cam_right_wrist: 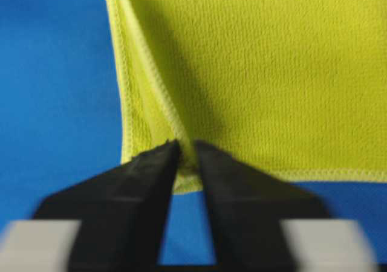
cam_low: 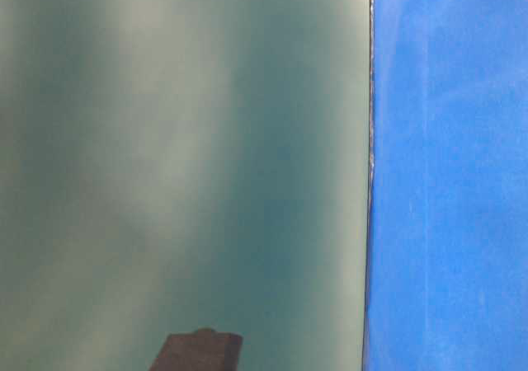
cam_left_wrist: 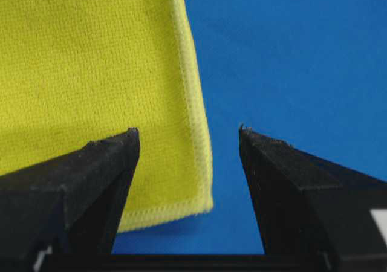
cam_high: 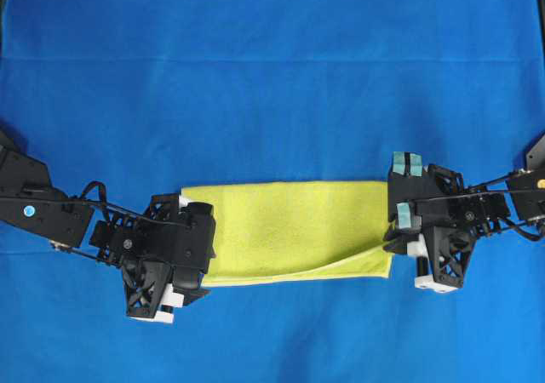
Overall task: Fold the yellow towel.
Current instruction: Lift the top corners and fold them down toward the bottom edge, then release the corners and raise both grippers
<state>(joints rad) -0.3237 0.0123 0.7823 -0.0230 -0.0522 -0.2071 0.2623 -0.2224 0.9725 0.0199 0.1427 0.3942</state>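
We note two black arms. Left arm (cam_high: 51, 217): blue dot at its 9 o'clock end, black cables looping along it. Left gripper (cam_left_wrist: 188, 144): black wedge fingers, lattice housing, white blocks. Right gripper (cam_right_wrist: 186, 150): the same, with teal tape tabs. Right arm (cam_high: 511, 200): one brass screw.

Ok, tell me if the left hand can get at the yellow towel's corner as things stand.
Probably yes: the left hand stands open right at the yellow towel, whose corner hem lies inside the gap, flat on the blue cloth, with nothing in between.
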